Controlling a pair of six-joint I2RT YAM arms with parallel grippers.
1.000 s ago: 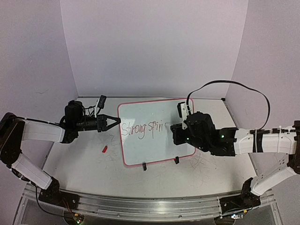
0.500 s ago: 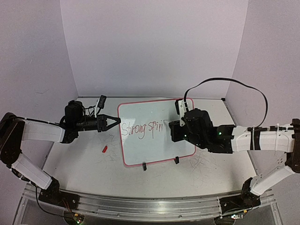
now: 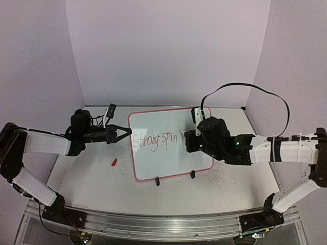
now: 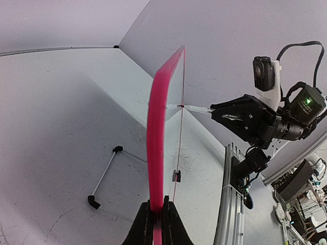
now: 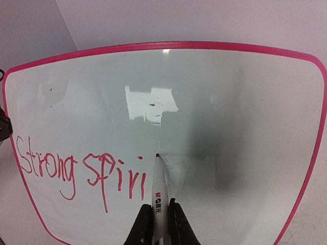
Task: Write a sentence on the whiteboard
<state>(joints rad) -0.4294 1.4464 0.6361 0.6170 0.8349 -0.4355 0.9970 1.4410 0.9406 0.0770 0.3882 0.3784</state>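
- Currently, whiteboard [image 3: 168,122] is stood mid-table, its left rim pinched by the closed left gripper [image 3: 129,134].
- Red marker [image 5: 157,190] is clamped in right gripper [image 5: 158,217], tip set just right of unfinished sentence [image 5: 69,168] "Strong spiri".

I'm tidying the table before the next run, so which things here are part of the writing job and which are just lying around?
In use: whiteboard, left gripper clamped on its edge; red sentence, so far "Strong spiri"; marker in right gripper.
Lying about: small red piece on the table; grey scuff marks.
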